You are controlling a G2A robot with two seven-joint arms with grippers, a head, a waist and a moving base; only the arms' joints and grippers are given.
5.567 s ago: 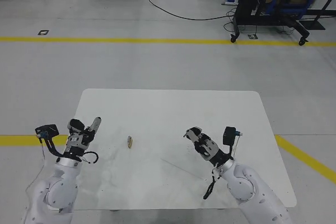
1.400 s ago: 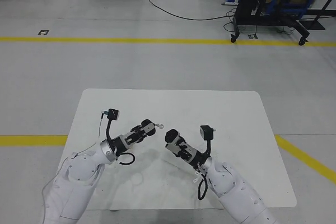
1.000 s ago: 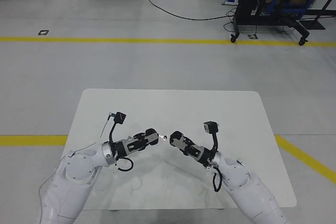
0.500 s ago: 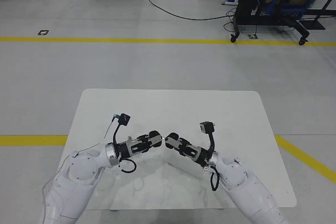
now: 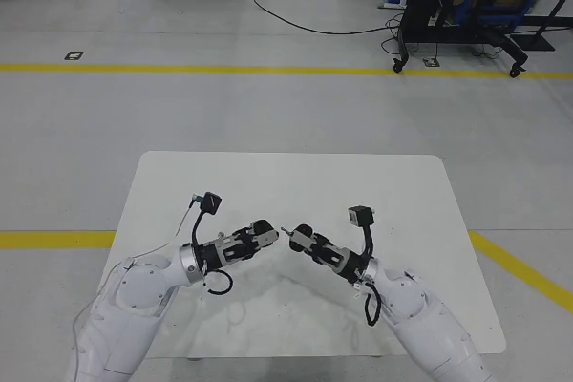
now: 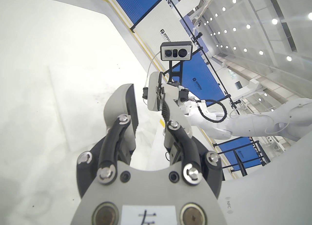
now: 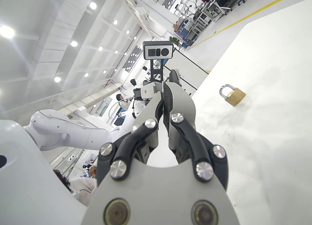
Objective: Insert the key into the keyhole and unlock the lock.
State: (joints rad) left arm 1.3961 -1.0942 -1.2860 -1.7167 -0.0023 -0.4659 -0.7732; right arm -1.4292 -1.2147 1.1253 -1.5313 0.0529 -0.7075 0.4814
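Since the right end effector (image 7: 165, 92) is pinched tight, apparently on the key (image 5: 285, 229) at the centre of the top view, the left end effector (image 6: 146, 100), partly open just beside it, should back away straight. The padlock (image 7: 232, 95) stands upright on the surface (image 7: 268, 138), apart from them; steady it before aligning the key.

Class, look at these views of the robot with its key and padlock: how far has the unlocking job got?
Done: the key is off the table, apparently pinched in the shut right gripper. In hand: both grippers meet in mid-air, the left gripper open. Left: the padlock stands on the table, shackle closed, with no key in it; inserting and turning remain.
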